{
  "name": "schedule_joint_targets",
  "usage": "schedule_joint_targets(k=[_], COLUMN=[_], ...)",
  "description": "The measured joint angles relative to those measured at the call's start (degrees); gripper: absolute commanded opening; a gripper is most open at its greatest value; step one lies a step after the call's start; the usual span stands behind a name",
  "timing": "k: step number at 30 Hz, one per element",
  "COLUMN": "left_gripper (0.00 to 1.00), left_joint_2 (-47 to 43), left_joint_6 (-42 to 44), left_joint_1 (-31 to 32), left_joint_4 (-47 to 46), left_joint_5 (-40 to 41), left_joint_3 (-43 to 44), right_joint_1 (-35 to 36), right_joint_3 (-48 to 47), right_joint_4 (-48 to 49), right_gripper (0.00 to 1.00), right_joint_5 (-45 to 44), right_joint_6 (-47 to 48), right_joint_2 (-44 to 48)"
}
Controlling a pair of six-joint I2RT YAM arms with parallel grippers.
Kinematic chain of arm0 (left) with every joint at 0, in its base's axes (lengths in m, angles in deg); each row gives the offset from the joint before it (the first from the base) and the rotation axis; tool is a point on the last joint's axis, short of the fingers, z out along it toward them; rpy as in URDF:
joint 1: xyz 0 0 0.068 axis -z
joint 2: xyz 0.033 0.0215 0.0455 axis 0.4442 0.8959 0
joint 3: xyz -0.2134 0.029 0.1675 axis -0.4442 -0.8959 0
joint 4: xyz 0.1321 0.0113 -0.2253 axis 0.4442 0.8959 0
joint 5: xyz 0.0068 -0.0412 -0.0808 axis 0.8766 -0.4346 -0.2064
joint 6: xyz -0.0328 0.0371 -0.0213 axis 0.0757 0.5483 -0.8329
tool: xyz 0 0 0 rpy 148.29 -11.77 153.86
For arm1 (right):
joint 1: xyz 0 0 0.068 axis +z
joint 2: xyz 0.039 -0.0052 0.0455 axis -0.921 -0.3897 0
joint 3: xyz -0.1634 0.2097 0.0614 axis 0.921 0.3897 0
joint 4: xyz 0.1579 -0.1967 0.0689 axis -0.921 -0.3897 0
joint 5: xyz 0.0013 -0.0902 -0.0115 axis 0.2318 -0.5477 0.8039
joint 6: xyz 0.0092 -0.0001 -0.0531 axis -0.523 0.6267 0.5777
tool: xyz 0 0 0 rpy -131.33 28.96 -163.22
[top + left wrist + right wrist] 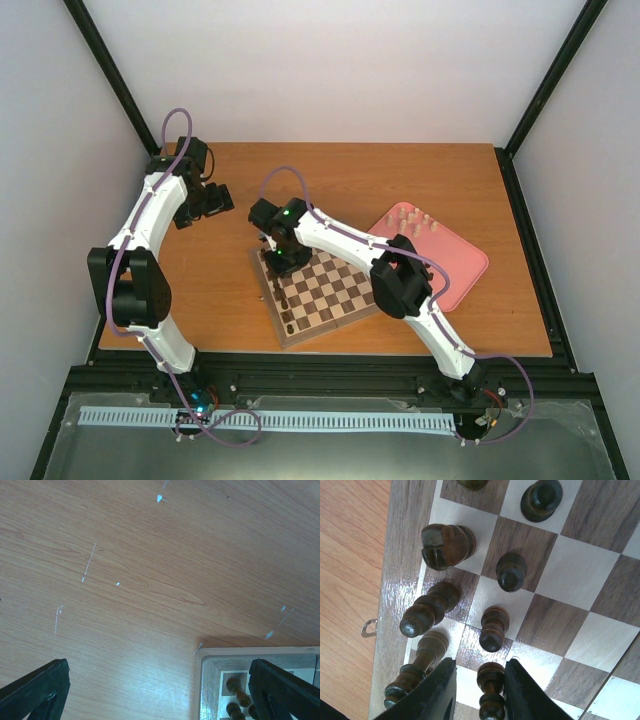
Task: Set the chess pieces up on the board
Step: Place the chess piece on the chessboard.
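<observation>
The board [335, 300] lies in the middle of the table. Several dark brown chess pieces [284, 300] stand along its left edge. Pale cream pieces [412, 219] stand on the pink tray [455, 268]. My right gripper [283, 260] is low over the board's far left corner. In the right wrist view the gripper [479, 672] stands slightly open around a dark pawn [490, 680] standing on a square; the right finger touches it and a gap shows on the left. My left gripper [206, 204] is wide open and empty over bare table; its view shows the board corner [260, 659].
Round the pawn stand a knight [445, 545], a bishop [427, 612], a tall piece [417, 667] and more pawns [494, 627]. The right arm stretches across the board. The enclosure walls and black frame posts ring the table.
</observation>
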Motion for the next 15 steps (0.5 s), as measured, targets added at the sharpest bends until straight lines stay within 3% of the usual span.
schedule_joint_targets(k=[15], left_gripper=[1.00], left_joint_2=[0.0], left_joint_6=[0.0], left_joint_1=[0.0], left_joint_4=[0.0], left_joint_5=[0.0], left_joint_3=[0.0], right_joint_1=[0.0], right_joint_3=[0.0], right_joint_4=[0.1], right_gripper=[0.35], right_joint_5=[0.2], right_joint_6=[0.2], right_joint_2=[-0.1])
